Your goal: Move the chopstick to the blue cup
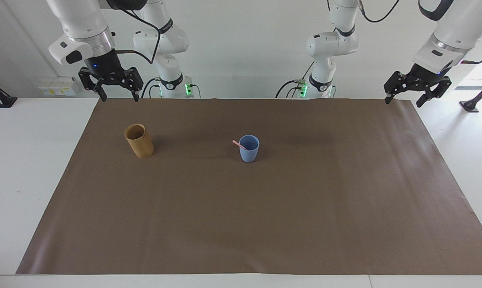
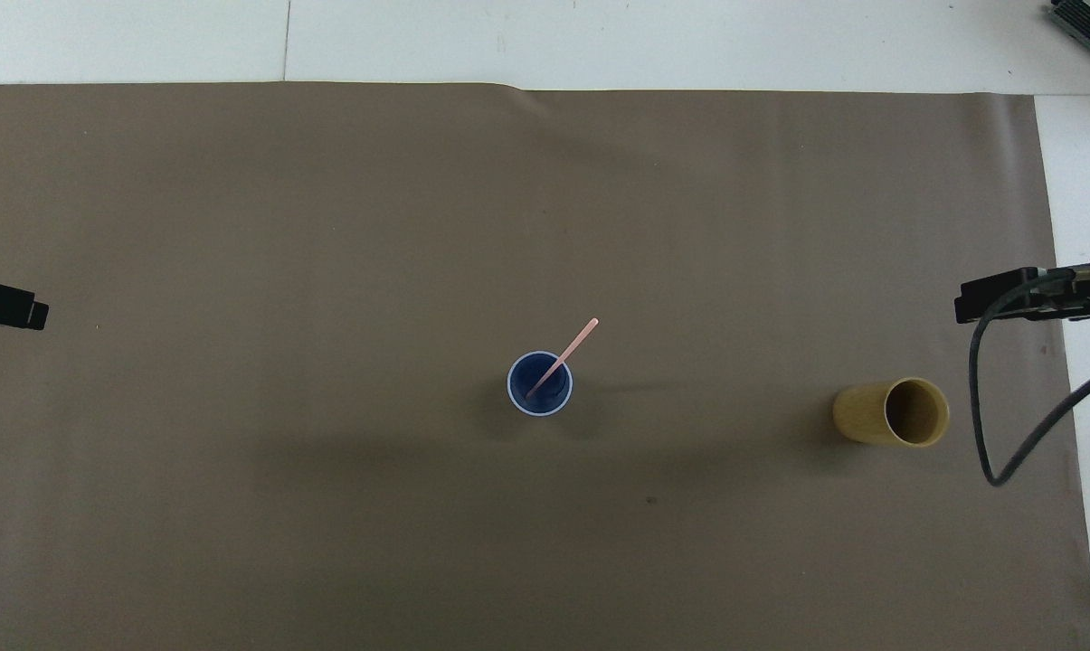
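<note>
Chopstick (image 1: 239,145) stands tilted inside the blue cup (image 1: 249,149), mid-worktop on the brown mat (image 1: 265,220). Tan cup (image 1: 139,140) stands toward the right arm's end. Left gripper (image 1: 406,98) and right gripper (image 1: 118,95) hang raised over the mat's left and right ends, jaws open, holding nothing.

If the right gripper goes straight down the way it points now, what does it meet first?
Probably only the brown mat near its right end. The right gripper, open, points down; the wooden cup seems outside that line, though depth is unclear.
</note>
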Available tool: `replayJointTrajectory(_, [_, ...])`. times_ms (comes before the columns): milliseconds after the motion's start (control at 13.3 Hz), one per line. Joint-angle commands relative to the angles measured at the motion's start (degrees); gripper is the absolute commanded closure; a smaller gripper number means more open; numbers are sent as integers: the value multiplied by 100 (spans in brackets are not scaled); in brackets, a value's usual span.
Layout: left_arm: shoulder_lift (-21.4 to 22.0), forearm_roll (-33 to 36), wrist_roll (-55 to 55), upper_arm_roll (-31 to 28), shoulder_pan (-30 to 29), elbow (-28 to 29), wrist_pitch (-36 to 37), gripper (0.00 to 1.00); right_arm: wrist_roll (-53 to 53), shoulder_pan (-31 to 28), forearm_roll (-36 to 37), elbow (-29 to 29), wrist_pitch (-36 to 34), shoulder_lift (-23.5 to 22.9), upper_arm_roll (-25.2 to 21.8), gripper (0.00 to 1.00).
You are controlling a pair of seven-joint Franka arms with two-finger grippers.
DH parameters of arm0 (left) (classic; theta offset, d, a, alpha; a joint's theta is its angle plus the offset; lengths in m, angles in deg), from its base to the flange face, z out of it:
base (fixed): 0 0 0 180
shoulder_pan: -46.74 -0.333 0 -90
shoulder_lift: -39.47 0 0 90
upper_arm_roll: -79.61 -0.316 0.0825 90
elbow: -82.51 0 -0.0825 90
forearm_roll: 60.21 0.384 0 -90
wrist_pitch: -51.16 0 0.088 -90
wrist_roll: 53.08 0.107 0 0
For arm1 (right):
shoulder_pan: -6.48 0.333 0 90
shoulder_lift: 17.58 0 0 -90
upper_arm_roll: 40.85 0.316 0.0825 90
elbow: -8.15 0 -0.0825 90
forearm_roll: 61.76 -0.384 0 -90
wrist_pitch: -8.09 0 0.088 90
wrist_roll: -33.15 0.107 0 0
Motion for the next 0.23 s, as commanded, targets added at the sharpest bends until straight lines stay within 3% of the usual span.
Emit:
replayJointTrajectory(0, [104, 48, 9, 43, -68, 56, 85, 0, -112, 50, -41, -5, -93, 21, -25, 0])
replayJointTrajectory(151, [104, 48, 9, 43, -68, 56, 85, 0, -103, 50, -41, -23, -75, 21, -16, 0])
